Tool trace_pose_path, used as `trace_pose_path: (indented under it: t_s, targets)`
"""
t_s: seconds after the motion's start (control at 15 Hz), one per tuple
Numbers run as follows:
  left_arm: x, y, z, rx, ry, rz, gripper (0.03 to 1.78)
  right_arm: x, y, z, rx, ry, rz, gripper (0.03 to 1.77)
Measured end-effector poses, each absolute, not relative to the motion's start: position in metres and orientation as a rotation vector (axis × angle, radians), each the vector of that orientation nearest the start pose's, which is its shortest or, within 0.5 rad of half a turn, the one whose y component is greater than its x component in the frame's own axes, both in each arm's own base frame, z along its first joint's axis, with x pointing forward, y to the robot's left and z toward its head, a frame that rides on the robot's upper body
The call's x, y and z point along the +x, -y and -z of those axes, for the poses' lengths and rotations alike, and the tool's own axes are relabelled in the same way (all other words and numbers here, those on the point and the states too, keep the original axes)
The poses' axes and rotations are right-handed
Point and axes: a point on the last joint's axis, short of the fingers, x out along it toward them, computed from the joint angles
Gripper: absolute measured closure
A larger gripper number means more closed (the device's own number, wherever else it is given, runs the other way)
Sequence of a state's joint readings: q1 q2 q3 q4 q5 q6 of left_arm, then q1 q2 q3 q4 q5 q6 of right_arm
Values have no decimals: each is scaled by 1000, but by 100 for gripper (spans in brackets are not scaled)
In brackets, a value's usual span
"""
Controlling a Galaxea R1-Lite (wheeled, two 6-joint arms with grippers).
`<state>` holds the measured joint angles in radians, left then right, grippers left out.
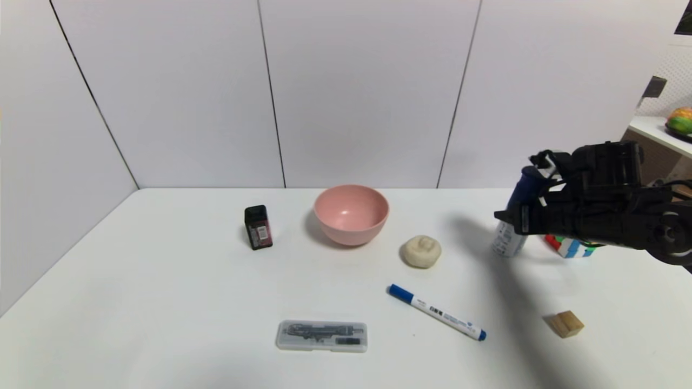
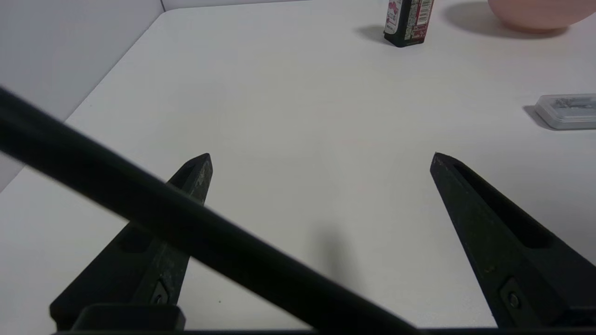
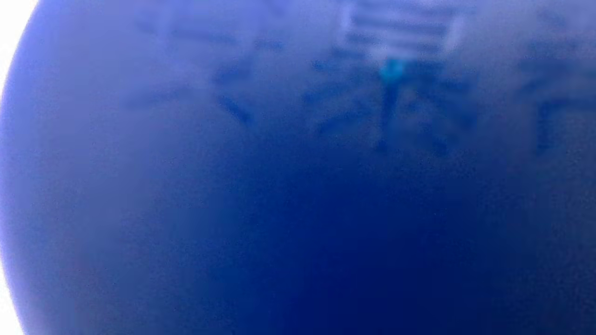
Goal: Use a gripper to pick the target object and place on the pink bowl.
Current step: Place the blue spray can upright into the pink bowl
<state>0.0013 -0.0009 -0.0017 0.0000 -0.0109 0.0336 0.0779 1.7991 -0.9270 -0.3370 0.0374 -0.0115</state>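
The bottle, navy above with a white lower label, stands at the right of the table. My right gripper is at the bottle's mid height, its black hand covering the middle of it. The bottle's blue side fills the whole right wrist view. The pink bowl sits at the table's middle back, well to the left of the bottle, and its edge shows in the left wrist view. My left gripper hangs open over bare table, outside the head view.
A black carton stands left of the bowl. A pale lump lies between bowl and bottle. A blue-capped marker, a clear case and a wooden block lie nearer the front. A coloured cube sits behind my right arm.
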Motion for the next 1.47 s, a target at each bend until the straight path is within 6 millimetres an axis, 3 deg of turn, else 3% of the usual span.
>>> trace_pose_path:
  t_s: [0.13, 0.4, 0.73, 0.93, 1.13, 1.27, 1.47]
  targets:
    - [-23, 0, -76, 34, 3, 10, 12, 325, -26, -155, -22, -535, -116, 99]
    - [-23, 0, -76, 34, 3, 10, 12, 323, -26, -162, -18, -517, -128, 99]
    - [-23, 0, -76, 34, 3, 9, 12, 319, -40, -203, -6, -382, -242, 99]
    - [-23, 0, -76, 33, 3, 9, 12, 317, -69, -235, -7, -271, -418, 99]
    - [-23, 0, -76, 34, 3, 10, 12, 316, -111, -258, -21, -178, -682, 99]
    - [-23, 0, -76, 34, 3, 10, 12, 319, -140, -262, -50, -142, -787, 99]
    - [-23, 0, -76, 34, 3, 10, 12, 336, -177, -252, -86, -133, -866, 99]
